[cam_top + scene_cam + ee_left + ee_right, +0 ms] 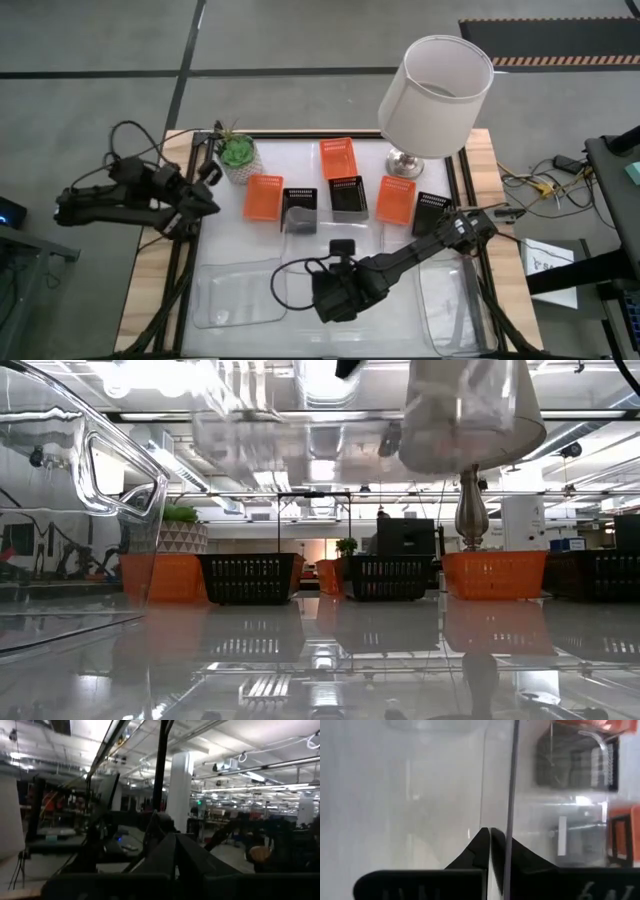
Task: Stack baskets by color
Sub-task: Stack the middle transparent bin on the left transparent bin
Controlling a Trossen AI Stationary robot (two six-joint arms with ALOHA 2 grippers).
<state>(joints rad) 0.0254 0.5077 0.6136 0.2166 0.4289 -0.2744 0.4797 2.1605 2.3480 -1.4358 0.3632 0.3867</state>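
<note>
Nothing stacked yet, we judge.
We see clear trays (235,293) at the table's near side, one over a black basket (299,207); orange baskets (263,197) spread apart behind. Right gripper (330,300) pinched shut on a tray wall; left gripper (205,200) shut, empty, by the table's left edge.

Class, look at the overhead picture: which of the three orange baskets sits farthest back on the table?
The middle orange basket, just left of the lamp base. The other two orange baskets sit a row nearer, alongside the black ones.
</note>
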